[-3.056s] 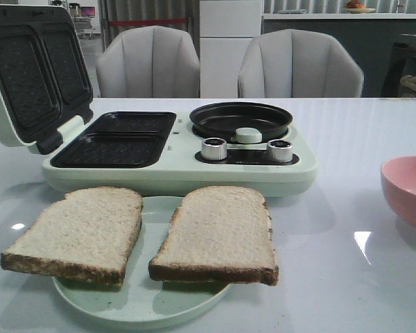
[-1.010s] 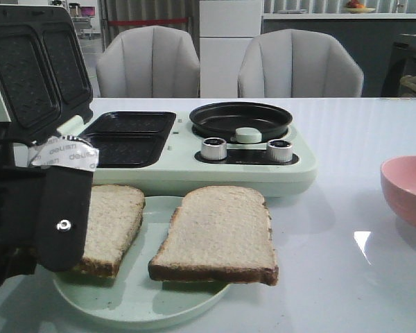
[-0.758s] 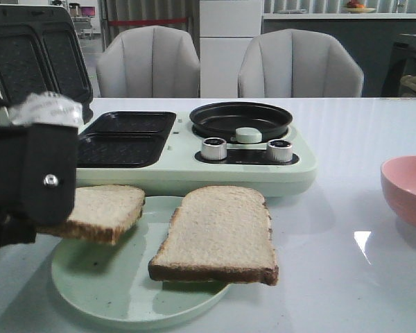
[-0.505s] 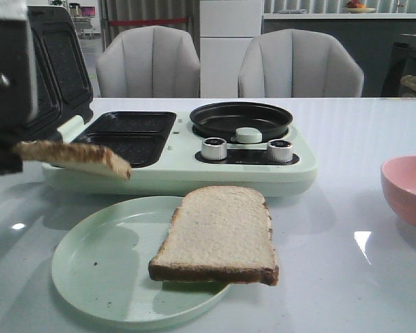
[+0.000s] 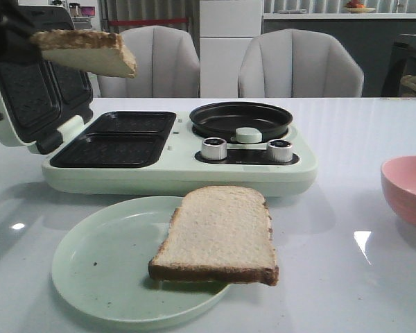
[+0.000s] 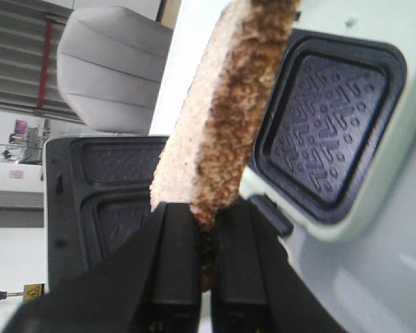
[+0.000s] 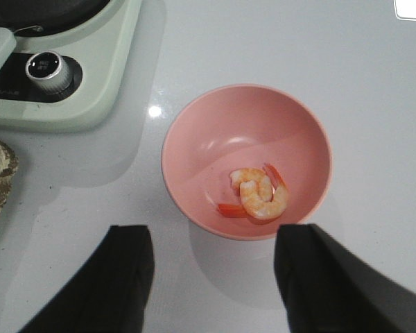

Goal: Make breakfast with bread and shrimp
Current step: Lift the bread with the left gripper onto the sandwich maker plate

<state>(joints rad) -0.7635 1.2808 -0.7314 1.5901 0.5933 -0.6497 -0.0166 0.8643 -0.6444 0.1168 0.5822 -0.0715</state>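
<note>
Bread slice (image 5: 87,50) is pinched by its crust edge in my left gripper (image 6: 202,229), jaws closed tight on it, held high above the sandwich maker (image 5: 173,163). I should lower it flat and square into a grill well (image 5: 111,149) before letting go. My right gripper (image 7: 211,267), spread wide and empty, hovers over the pink bowl (image 7: 187,125) with the shrimp (image 7: 258,194), right of the sandwich maker.

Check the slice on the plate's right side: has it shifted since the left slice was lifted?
No. The remaining slice overhangs the plate rim at the same spot, in front of the sandwich maker.
</note>
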